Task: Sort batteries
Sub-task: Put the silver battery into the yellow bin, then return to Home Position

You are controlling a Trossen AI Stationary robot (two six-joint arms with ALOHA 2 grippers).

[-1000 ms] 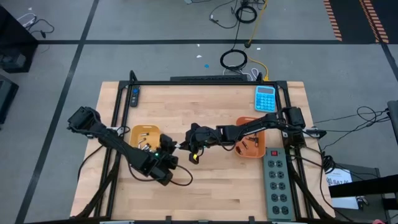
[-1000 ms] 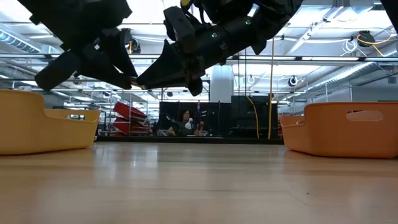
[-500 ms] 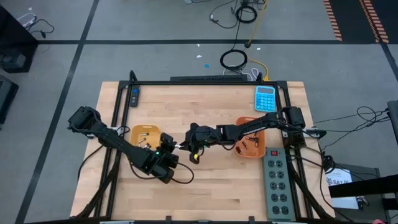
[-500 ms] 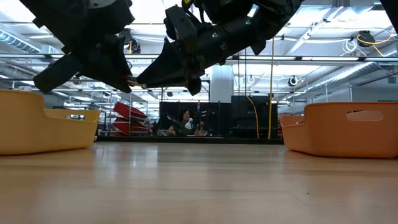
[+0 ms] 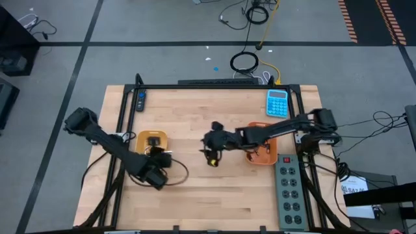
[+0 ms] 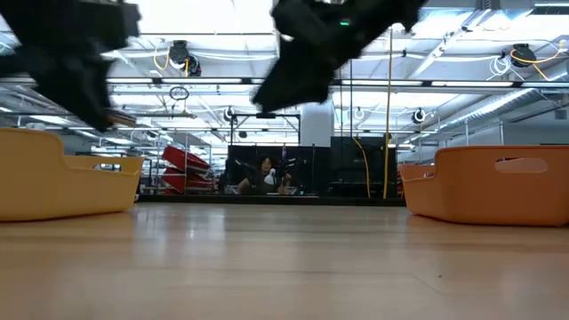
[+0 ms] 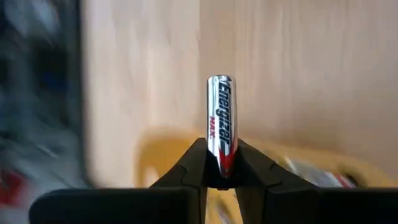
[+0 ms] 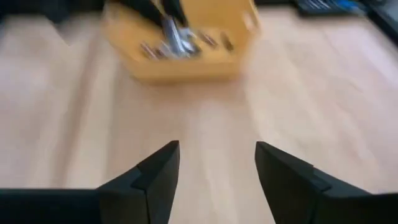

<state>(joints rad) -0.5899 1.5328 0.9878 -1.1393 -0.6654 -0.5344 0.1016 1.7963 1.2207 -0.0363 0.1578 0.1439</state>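
Note:
A silver battery (image 7: 222,118) with red and black lettering sticks out of my left gripper (image 7: 221,158), which is shut on it. That gripper (image 5: 156,153) hovers at the near side of the left yellow tray (image 5: 144,135), which holds several batteries (image 8: 177,40). My right gripper (image 8: 217,155) is open with nothing between its fingers. It hangs above the bare wood near the table's middle (image 5: 208,148) and faces the left tray (image 8: 186,46). The right orange tray (image 5: 255,158) also holds batteries. My left gripper pinches the battery by its red and black end (image 7: 222,163) between its two fingertips. The battery lies along the fingers and sticks straight out past them, most of its length free. It is lifted clear, above the left tray's edge.
A blue calculator (image 5: 277,103) lies at the far right, a grey power strip (image 5: 290,188) runs along the right edge, and a dark remote (image 5: 141,101) sits at the far left. Bare wood lies between the two trays (image 6: 284,258).
The two grippers met tip to tip above the table's middle and have parted. My left gripper has gone toward the left tray with the battery. My right gripper has drawn back toward the table's right edge.

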